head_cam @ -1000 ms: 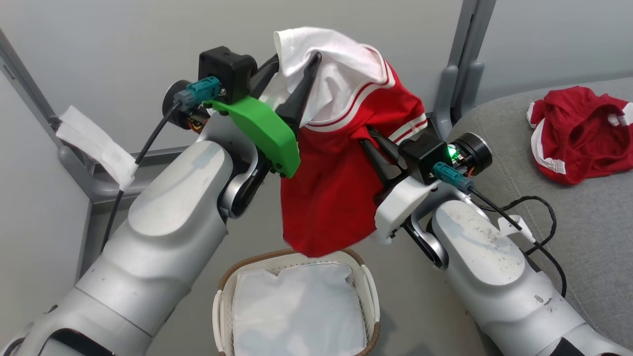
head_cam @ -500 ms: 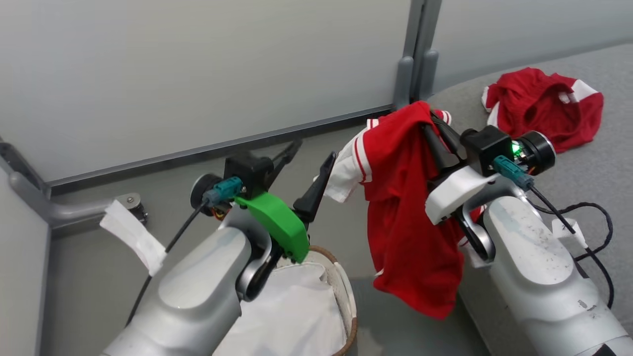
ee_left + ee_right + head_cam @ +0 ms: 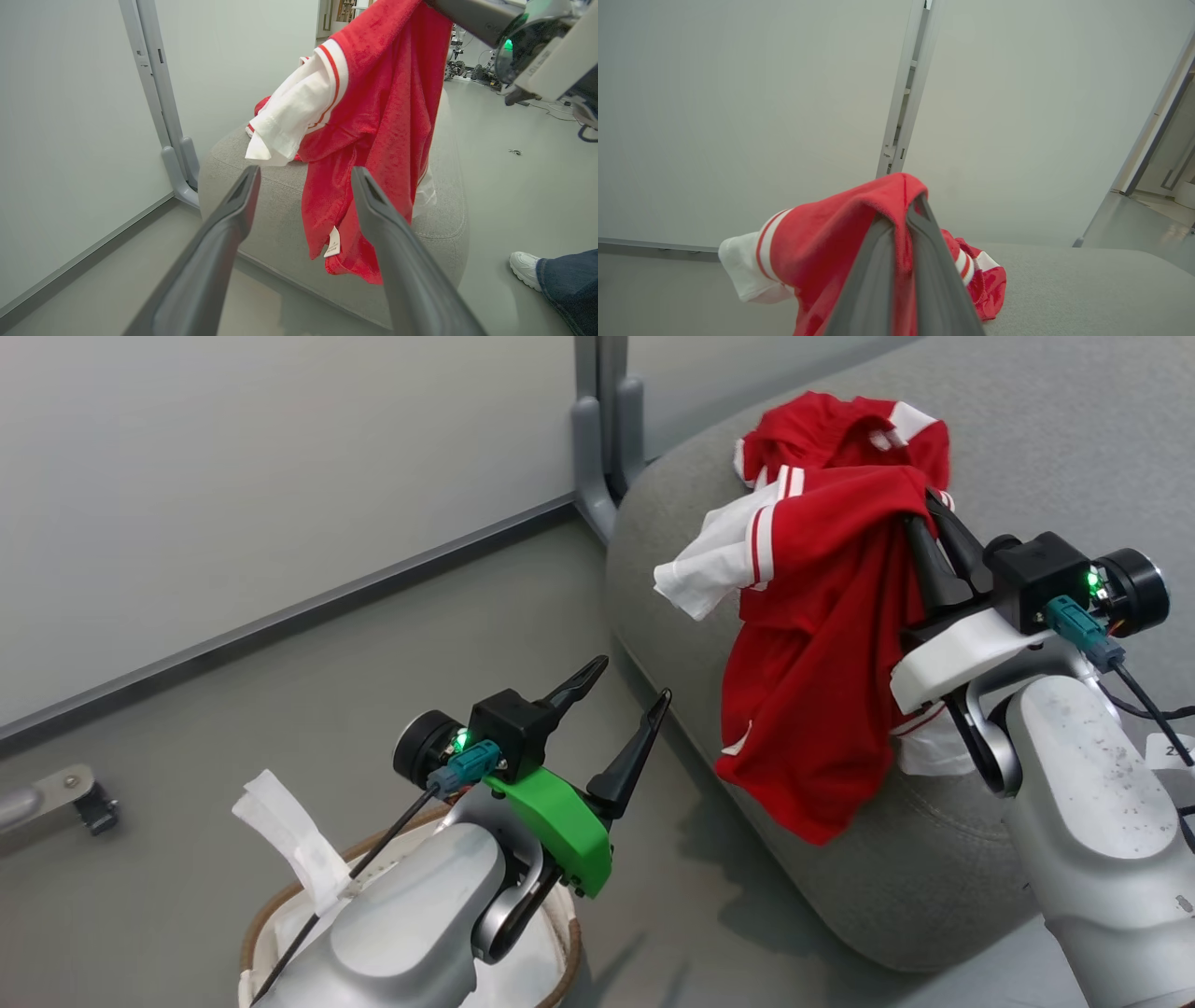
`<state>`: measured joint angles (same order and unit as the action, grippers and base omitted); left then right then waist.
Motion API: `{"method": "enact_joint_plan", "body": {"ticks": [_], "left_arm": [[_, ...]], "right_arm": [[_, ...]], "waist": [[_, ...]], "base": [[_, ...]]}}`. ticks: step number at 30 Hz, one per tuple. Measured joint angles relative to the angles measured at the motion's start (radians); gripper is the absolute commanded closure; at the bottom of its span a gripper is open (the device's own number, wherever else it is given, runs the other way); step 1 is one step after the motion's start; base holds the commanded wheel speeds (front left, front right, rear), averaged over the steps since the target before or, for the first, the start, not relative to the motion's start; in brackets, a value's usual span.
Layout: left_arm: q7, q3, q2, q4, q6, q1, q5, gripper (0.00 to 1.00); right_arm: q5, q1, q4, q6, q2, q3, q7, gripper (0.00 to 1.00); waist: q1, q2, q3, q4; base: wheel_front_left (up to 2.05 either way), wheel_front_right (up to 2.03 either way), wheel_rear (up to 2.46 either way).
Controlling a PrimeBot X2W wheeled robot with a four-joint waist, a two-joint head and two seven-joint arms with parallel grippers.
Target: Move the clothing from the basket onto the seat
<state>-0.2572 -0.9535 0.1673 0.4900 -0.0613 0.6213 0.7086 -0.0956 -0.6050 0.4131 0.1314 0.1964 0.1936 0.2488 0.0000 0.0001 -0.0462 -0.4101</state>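
**Right fingers carry a jersey at the seat, left fingers released**

My right gripper [image 3: 924, 527] is clenched on a fold of a red jersey [image 3: 822, 644]. In the right wrist view its two fingers press together with the cloth pinched between them. The jersey hangs from that grip in front of the rounded edge of the grey seat [image 3: 934, 887]. Its hem dangles down the seat's side, and I cannot tell whether it touches. One white sleeve sticks out toward the wall. A second red garment [image 3: 840, 429] lies crumpled on top of the seat, just behind the held one. My left gripper [image 3: 631, 679] is spread wide with nothing between its fingers, raised near the basket [image 3: 571, 947] on the floor. A person's white shoe [image 3: 525, 269] stands on the floor beside the seat.
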Motion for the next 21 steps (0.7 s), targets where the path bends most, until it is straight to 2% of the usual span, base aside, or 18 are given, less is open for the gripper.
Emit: {"method": "enact_joint_plan", "body": {"ticks": [5, 9, 16, 21], "left_arm": [[0.0, -0.012, -0.002, -0.003, 0.001, 0.004, -0.015, 0.0], [0.001, -0.021, -0.007, -0.003, -0.001, 0.017, -0.023, 0.0], [0.004, -0.024, 0.004, -0.01, 0.006, 0.028, -0.029, 0.0], [0.016, -0.037, 0.012, -0.045, 0.01, 0.048, -0.043, 0.0]], "right_arm": [[0.0, 0.025, -0.044, 0.0, 0.008, -0.038, -0.008, 1.0], [0.001, 0.053, -0.08, 0.0, 0.014, -0.07, -0.013, 1.0], [0.007, 0.031, -0.086, 0.0, -0.01, -0.088, -0.023, 1.0], [0.001, -0.099, -0.073, 0.0, 0.042, -0.111, -0.044, 1.0]], "waist": [[0.0, 0.0, -0.036, -0.08], [0.0, 0.0, -0.077, -0.114], [0.0, 0.0, -0.135, -0.14], [0.0, 0.0, -0.168, -0.117]], "base": [[0.0, 0.0, 0.0], [0.0, 0.0, 0.0], [0.0, 0.0, 0.0], [0.0, 0.0, 0.0]]}}
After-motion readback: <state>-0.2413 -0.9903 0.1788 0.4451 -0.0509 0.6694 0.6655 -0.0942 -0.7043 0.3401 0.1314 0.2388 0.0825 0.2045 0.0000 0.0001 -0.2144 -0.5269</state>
